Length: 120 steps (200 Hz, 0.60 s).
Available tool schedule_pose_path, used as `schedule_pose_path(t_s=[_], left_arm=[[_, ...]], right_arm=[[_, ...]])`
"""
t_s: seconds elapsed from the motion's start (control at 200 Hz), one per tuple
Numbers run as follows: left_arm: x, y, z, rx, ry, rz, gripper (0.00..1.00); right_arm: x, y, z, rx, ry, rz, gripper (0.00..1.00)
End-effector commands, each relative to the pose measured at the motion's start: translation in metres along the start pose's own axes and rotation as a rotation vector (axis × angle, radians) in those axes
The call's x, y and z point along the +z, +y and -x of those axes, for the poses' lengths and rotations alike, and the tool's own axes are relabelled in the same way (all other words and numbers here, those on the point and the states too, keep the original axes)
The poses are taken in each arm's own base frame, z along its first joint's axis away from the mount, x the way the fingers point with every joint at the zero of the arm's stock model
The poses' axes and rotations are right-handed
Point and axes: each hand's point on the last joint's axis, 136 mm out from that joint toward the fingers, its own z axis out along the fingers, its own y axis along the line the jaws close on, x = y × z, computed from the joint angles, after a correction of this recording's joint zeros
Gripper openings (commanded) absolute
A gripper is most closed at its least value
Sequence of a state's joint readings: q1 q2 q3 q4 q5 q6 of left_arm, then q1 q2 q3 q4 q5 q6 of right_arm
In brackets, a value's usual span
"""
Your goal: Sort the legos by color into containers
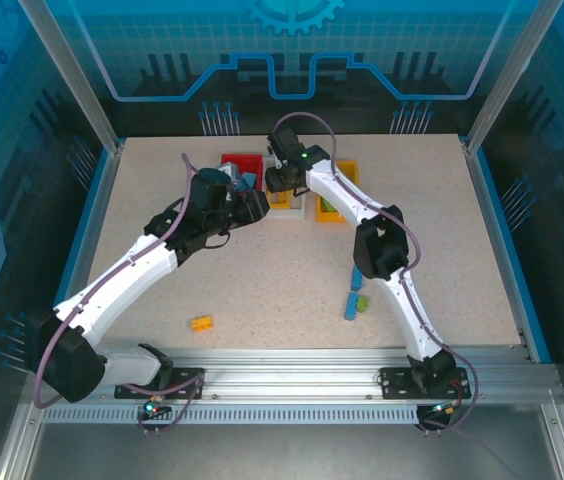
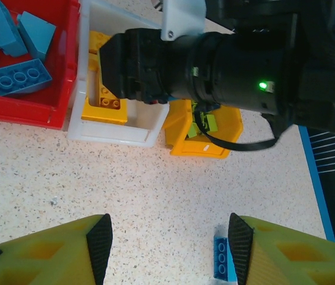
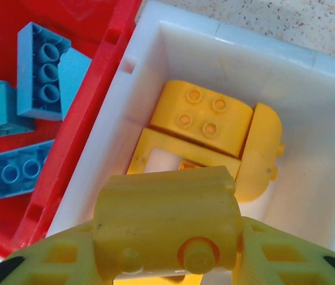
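Note:
My right gripper (image 3: 170,258) is shut on a yellow rounded lego (image 3: 167,208) and holds it over the white container (image 3: 310,89), which has yellow legos (image 3: 203,119) in it. Beside it, the red container (image 3: 90,119) holds several blue legos (image 3: 40,65). In the left wrist view my left gripper (image 2: 170,237) stands open above the bare table with nothing between its fingers; a blue lego (image 2: 220,258) lies on the table by its right fingertip. From above, the left gripper (image 1: 247,195) hangs near the red container (image 1: 242,160), and the right gripper (image 1: 280,182) is over the white container (image 1: 284,205).
The yellow-orange container (image 1: 340,200) stands right of the white one with a green lego (image 2: 210,123) inside. Loose on the table lie a yellow lego (image 1: 202,322), two blue legos (image 1: 349,303) and a green lego (image 1: 363,301). The right arm's black wrist (image 2: 215,71) crosses above the containers.

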<state>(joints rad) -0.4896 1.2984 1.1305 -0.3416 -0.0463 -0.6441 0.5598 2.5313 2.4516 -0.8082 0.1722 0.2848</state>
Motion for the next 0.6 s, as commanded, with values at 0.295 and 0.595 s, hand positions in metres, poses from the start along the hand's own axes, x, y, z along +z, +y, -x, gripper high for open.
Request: schedule_pose_path(t_s=[0.295, 0.595], left_arm=[[-0.004, -0.010, 0.003, 0.015, -0.002, -0.060, 0.58], [0.002, -0.019, -0.012, 0.007, 0.049, -0.102, 0.58]], right_arm=[[-0.010, 0.007, 0.002, -0.088, 0.019, 0.034, 0.61], [-0.094, 0.016, 0.041, -0.079, -0.131, 0.036, 0.63]])
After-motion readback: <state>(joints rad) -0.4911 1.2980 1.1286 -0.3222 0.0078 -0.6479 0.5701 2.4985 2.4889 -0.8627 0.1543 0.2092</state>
